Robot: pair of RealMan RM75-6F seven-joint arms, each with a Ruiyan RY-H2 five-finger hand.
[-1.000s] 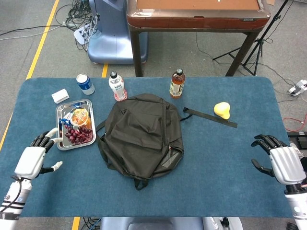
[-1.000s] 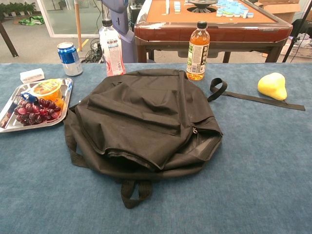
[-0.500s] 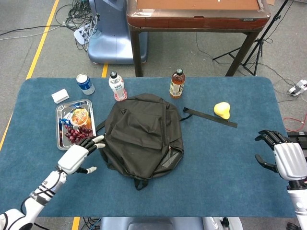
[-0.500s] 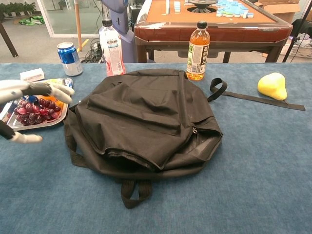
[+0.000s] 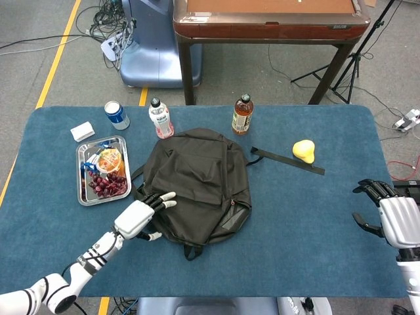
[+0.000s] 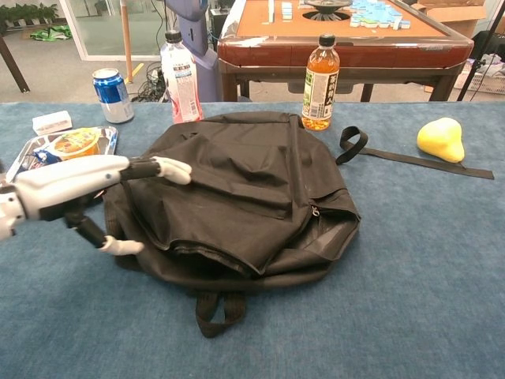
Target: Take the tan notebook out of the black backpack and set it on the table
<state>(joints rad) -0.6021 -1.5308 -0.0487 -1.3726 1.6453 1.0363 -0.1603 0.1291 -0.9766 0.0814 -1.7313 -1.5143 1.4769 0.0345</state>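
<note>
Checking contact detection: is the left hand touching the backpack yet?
Cannot tell. In both views the left hand overlaps the near-left edge of the black backpack, fingers spread, but neither shows plain contact or a gap.

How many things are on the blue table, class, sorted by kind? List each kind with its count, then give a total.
Bottles: 2, the white-labelled bottle and the amber drink bottle
Cans: 1, the blue can
Backpacks: 1, the black backpack
Trays: 1, the metal tray, holding food
Small white boxes: 1
Yellow objects: 1
Total: 7
</note>
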